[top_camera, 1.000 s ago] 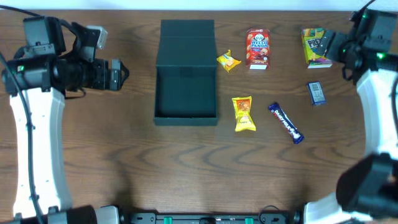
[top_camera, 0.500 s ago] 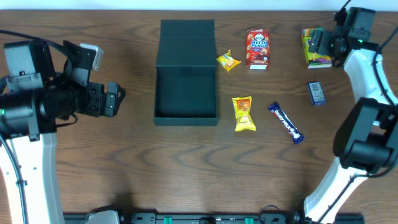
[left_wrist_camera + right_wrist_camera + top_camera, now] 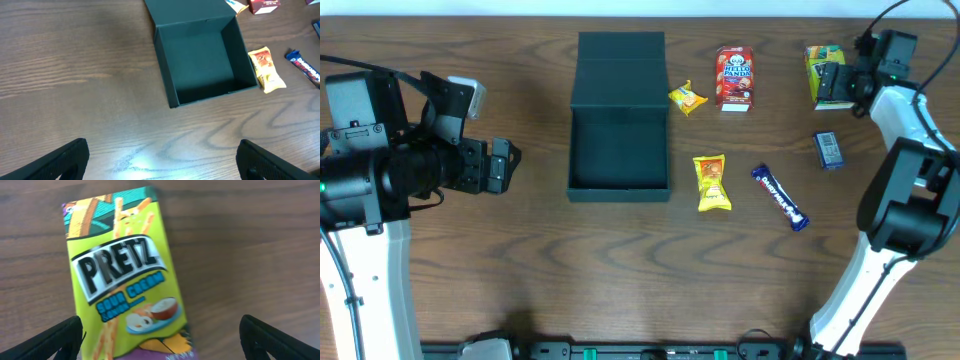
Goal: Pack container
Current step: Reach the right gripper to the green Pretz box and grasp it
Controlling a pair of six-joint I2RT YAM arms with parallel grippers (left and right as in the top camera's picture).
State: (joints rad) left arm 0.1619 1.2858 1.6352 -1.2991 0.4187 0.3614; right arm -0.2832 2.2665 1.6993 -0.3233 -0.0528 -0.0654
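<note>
As viewed from overhead, found container (image 3: 619,150) on table (image 3: 620,260), flap lid open; well left of it, left gripper (image 3: 511,165) released, fingers spread; far right of it, right gripper (image 3: 828,85) spread, apparently not touching, astride Pretz box (image 3: 125,275)

The pretzel box (image 3: 122,280) is slightly blurred and runs off the right wrist view's bottom edge. The left wrist view cuts the container (image 3: 200,65) at the top and the candy bar (image 3: 304,66) at the right.
</note>
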